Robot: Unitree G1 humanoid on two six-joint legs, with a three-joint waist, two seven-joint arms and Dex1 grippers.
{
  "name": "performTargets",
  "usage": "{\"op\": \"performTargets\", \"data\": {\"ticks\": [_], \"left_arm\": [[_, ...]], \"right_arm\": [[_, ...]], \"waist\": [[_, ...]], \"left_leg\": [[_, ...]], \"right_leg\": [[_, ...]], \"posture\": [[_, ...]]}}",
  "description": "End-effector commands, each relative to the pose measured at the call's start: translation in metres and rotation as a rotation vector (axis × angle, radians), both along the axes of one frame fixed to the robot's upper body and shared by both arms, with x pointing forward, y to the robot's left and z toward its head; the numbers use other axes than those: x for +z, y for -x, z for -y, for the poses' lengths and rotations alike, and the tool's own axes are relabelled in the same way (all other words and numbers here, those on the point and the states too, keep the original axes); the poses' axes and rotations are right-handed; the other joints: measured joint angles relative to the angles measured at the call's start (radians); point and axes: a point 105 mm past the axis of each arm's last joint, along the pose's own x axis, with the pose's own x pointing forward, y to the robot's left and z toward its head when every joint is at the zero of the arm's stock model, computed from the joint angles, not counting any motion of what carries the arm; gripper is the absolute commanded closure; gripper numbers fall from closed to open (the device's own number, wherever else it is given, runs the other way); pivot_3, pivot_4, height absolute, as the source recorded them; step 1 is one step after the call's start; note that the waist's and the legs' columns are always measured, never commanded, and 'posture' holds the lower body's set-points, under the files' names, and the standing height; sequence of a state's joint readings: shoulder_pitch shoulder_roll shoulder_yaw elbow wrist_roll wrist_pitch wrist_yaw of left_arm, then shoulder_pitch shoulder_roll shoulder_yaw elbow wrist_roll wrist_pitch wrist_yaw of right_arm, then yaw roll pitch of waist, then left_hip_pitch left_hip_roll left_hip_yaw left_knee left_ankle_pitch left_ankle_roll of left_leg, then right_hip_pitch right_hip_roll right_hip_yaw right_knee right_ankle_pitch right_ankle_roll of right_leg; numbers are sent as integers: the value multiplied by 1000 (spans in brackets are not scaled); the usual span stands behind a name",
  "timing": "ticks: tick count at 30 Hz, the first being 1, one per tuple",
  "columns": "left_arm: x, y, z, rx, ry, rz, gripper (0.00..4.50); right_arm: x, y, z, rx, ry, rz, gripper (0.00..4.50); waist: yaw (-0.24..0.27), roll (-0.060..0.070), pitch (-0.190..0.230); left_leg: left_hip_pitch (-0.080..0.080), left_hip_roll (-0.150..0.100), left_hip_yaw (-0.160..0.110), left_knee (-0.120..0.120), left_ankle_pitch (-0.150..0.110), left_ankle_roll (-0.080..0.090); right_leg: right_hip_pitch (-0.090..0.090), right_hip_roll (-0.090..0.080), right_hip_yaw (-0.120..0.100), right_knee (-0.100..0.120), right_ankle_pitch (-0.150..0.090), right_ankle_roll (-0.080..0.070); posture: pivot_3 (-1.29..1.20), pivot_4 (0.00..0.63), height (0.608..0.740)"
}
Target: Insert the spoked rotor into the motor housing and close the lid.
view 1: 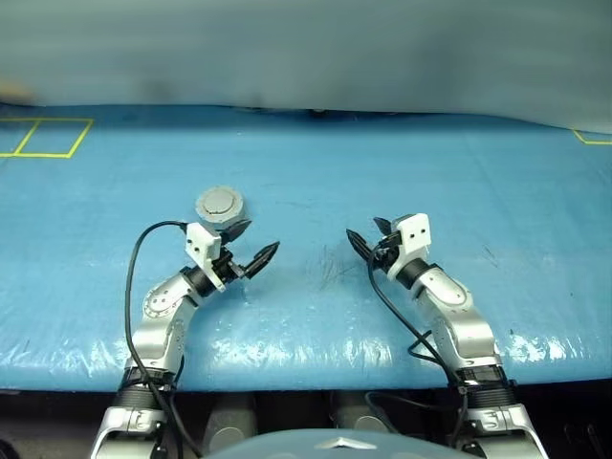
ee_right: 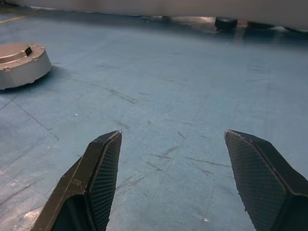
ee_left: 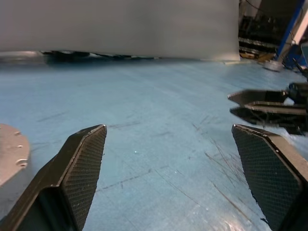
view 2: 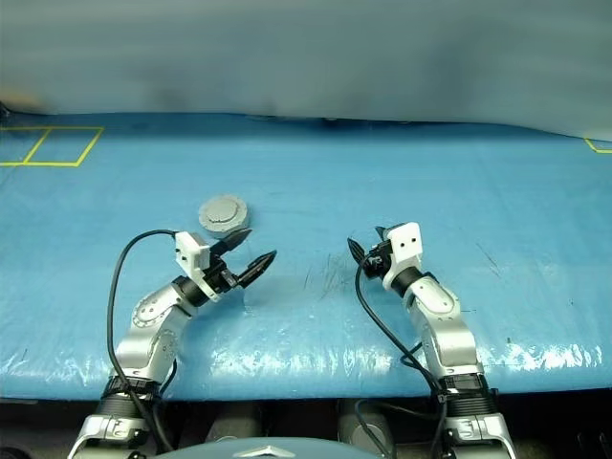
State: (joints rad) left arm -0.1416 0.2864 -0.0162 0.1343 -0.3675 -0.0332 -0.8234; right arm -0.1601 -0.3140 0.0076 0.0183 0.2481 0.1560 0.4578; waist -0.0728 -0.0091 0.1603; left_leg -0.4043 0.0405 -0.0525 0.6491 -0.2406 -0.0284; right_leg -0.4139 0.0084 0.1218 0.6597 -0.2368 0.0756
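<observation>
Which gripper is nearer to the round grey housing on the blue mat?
The left. The left gripper is open just in front of the closed motor housing, close beside it. The right gripper, also open, is well off to the right across bare mat.

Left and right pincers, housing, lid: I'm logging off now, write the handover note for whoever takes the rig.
Left pincer: open, empty, just beside the closed motor unit.
Right pincer: open, empty, over bare blue table cover, pointing toward the left pincer.
Round grey metal motor housing: flat on the cover, with the flat grey metal lid seated on top, plain face up.
Spoked rotor: presumably inside, cannot be confirmed.
Done: lid looks closed.
Left: check the lid sits flush, then pull both arms back.
</observation>
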Motion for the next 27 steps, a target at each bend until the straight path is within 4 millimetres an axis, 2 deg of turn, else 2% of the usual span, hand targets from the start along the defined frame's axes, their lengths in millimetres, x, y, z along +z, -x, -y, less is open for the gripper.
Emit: {"op": "performTargets", "data": {"ticks": [1,3,7,8,27], "left_arm": [[7,-1,3,-37,-34,51,78],[8,-2,2,-35,-50,60,78],[10,-1,0,-44,-63,68,0],[9,0,0,-45,-72,68,0],[-6,9,9,-101,-121,30,0]], "right_arm": [[12,2,1,65,33,54,928],[10,3,2,82,70,53,928],[7,2,9,84,104,44,58],[7,1,10,88,106,42,10],[6,-8,17,2,161,47,10]], "waist": [[1,0,0],[2,0,0],[5,0,0],[5,0,0],[7,0,0]], "left_leg": [[0,0,0,0,0,0],[0,0,0,0,0,0],[0,0,0,0,0,0],[0,0,0,0,0,0],[0,0,0,0,0,0]], "right_leg": [[0,0,0,0,0,0],[0,0,0,0,0,0],[0,0,0,0,0,0],[0,0,0,0,0,0],[0,0,0,0,0,0]], "posture": [[0,150,740],[0,150,740],[0,150,740],[0,150,740],[0,150,740]]}}
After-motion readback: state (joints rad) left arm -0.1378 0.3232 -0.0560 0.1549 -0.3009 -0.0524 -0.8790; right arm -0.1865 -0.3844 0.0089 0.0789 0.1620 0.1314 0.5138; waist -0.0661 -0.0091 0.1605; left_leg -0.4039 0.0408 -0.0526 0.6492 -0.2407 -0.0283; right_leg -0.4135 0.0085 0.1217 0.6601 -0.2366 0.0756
